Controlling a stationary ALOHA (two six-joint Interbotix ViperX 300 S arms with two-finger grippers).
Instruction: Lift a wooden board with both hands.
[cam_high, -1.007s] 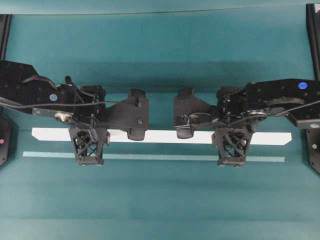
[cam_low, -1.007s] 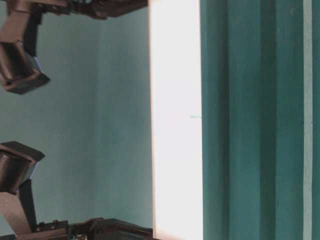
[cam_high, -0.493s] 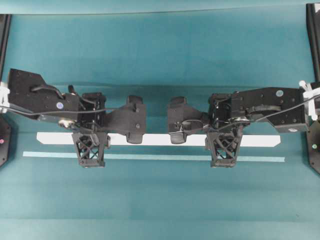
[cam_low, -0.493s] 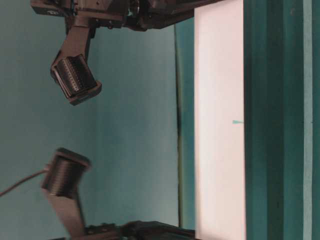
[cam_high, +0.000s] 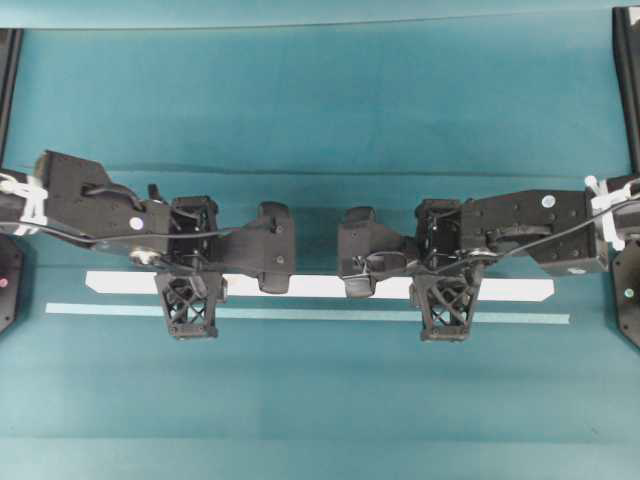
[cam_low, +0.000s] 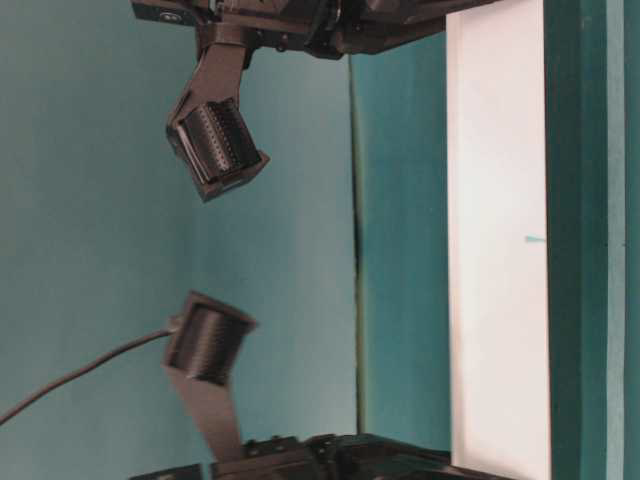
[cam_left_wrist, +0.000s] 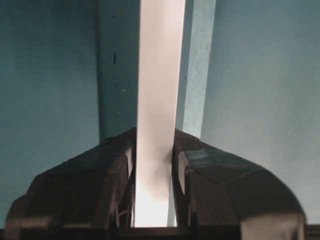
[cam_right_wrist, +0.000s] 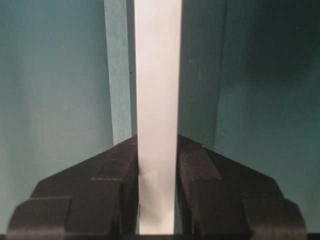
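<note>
The wooden board is a long white plank lying left to right across the teal table. My left gripper is shut on it near its left end. My right gripper is shut on it near its right end. In the left wrist view the black fingers press both sides of the board. The right wrist view shows the same grip on the board. In the rotated table-level view the board is level and close to the table. I cannot tell whether it touches.
A thin pale teal strip lies on the table just in front of the board, parallel to it. It also shows in both wrist views. Black arm bases stand at the far left and right edges.
Both grippers, still shut on the board, have moved down together. The board looks smaller from overhead and has shifted toward the table surface in the table-level view.
</note>
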